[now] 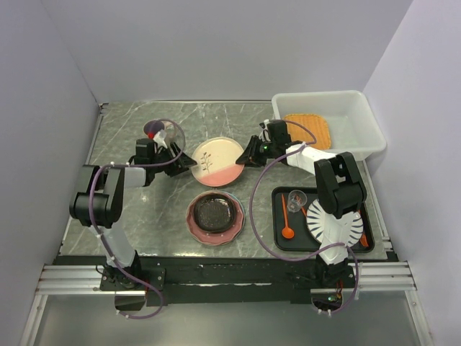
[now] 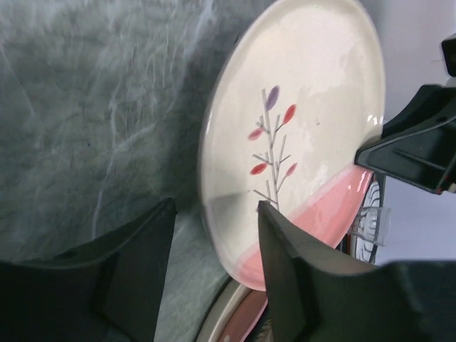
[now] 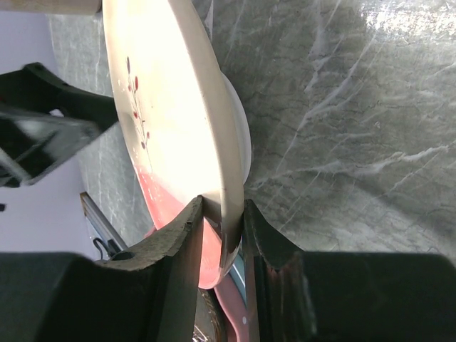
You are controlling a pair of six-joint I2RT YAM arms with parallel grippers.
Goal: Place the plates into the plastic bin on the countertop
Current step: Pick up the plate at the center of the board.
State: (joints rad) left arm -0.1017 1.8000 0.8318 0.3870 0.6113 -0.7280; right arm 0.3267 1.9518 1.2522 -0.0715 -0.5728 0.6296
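The pink-and-cream floral plate point(image 1: 217, 161) is held a little above the countertop point(image 1: 130, 216), mid-table. My right gripper point(image 1: 250, 153) is shut on its right rim; in the right wrist view the fingers point(image 3: 223, 206) pinch the plate point(image 3: 171, 107). My left gripper point(image 1: 186, 161) is open at the plate's left edge; in the left wrist view the plate's point(image 2: 306, 107) rim lies between the spread fingers point(image 2: 216, 214) with a gap. The black speckled plate point(image 1: 215, 213) lies on a pink plate in front. The plastic bin point(image 1: 356, 108) at back right holds the orange plate point(image 1: 307, 130).
A black tray point(image 1: 277, 216) at front right carries a white striped plate point(image 1: 335, 223), a clear glass point(image 1: 295, 200) and an orange spoon point(image 1: 288, 229). A dark purple round dish sits behind my left gripper. Walls close both sides.
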